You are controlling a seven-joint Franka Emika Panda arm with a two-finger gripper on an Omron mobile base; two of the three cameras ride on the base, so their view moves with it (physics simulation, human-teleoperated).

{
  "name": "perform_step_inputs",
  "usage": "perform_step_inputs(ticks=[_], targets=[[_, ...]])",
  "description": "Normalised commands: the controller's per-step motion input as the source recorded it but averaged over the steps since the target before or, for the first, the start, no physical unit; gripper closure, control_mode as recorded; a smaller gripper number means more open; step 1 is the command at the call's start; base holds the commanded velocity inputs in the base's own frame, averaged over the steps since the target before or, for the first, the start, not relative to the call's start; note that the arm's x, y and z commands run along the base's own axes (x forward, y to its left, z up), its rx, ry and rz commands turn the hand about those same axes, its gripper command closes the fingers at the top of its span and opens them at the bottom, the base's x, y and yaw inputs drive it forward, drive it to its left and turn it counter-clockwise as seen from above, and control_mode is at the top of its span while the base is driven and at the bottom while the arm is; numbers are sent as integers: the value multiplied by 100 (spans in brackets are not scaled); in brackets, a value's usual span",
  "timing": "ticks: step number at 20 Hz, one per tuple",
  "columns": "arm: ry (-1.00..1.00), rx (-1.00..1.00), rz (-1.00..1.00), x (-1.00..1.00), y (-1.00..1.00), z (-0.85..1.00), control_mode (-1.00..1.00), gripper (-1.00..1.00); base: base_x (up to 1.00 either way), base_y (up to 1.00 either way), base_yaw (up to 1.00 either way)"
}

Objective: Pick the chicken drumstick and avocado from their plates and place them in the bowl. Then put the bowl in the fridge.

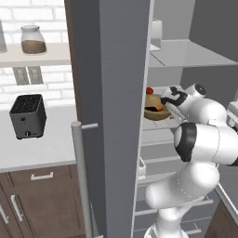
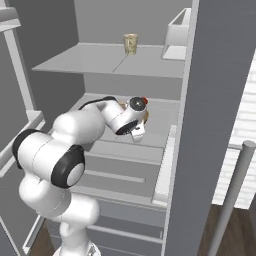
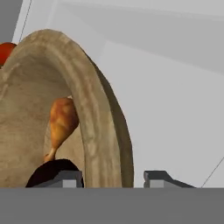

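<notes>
We are reaching into the open fridge [image 1: 195,56] with the gripper [image 3: 113,178], and the bowl [image 3: 94,131] is sitting on a middle shelf, at about eleven o'clock from the arm's elbow in the left base view. In the hand view the bowl's thick wooden rim is running straight between our two finger tips, one tip inside the bowl and one outside, so the jaws are standing narrow around the wall; whether they are pressing it or have just let go we cannot tell. Inside the bowl the chicken drumstick [image 3: 62,122] is leaning with its bone end down, and the avocado [image 3: 50,171] is lying dark at seven o'clock of it, right by the inner finger tip. A small red thing [image 3: 6,51] is peeking over the far rim at ten o'clock. By our judgement, the step in hand is setting the bowl down and releasing it. To do it well, we are wanting the base flat on the shelf before the jaws widen, and then a straight withdrawal along the rim line, so the inner finger is not nudging the avocado or tipping the bowl. On the shelf above, a pale cup [image 2: 130,43] is standing; its marking is too small to read, and we are finding no other legible writing or brand.
</notes>
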Motion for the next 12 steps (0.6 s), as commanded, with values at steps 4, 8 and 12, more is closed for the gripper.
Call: perform_step_inputs(ticks=[4, 8, 12], targets=[[-9, 0, 0, -23, 0, 41, -100, -100, 0, 0, 0], [-6, -1, 0, -75, 0, 79, -100, -100, 0, 0, 0], [4, -5, 0, -92, 2, 84, -100, -100, 0, 0, 0]])
